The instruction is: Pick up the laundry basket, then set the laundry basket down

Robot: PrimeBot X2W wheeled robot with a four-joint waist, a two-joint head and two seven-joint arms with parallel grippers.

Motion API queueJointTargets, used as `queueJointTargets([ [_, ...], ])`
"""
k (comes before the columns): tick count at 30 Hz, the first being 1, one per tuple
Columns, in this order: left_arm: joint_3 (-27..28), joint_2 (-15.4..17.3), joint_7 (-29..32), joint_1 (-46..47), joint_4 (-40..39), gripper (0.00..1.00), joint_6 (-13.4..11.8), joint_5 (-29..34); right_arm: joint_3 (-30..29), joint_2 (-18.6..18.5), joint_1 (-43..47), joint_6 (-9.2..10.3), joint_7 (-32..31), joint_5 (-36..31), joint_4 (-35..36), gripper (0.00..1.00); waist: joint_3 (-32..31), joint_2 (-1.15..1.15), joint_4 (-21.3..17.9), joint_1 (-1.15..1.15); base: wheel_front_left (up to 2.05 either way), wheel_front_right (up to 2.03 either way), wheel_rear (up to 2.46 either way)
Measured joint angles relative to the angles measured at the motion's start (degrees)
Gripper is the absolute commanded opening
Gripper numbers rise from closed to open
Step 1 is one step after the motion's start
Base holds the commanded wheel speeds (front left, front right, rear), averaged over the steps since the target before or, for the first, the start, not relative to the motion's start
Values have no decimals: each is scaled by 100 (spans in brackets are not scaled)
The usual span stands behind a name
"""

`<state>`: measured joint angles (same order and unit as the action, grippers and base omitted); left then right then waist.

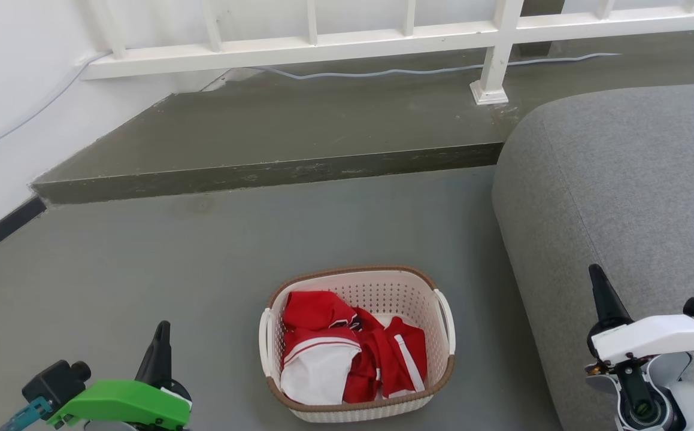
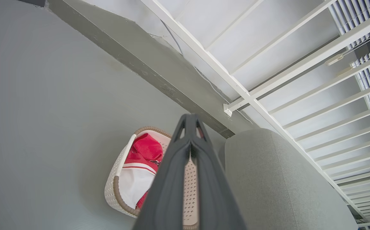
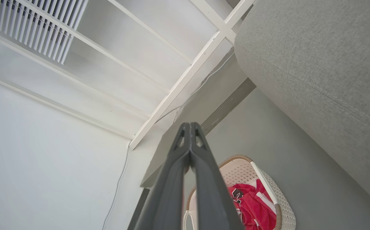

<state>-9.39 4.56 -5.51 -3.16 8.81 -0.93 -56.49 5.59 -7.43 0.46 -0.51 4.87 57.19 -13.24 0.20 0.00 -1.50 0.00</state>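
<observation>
Basket on the floor, both my pincers closed and empty.

The basket (image 1: 376,291) sits on the grey floor (image 1: 143,269), just beside the sofa (image 1: 622,191), with red-and-white clothes (image 1: 347,353) inside. My left pincer (image 1: 163,330) hangs to its left and my right pincer (image 1: 597,281) over the sofa's edge to its right. Each has its fingers pressed together, apart from the basket.

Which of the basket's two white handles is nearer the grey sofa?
The right handle of the laundry basket, on the robot's right; it faces the sofa, while the left handle faces bare floor.
</observation>
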Motion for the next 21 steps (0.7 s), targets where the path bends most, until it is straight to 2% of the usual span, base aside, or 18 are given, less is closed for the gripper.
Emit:
queueJointTargets([
  [21,366,38,332,214,223,0,301,-1766,-488,167,-135,-250,-421,1604,-108,0,0,0,66,0,0,0,0],
])
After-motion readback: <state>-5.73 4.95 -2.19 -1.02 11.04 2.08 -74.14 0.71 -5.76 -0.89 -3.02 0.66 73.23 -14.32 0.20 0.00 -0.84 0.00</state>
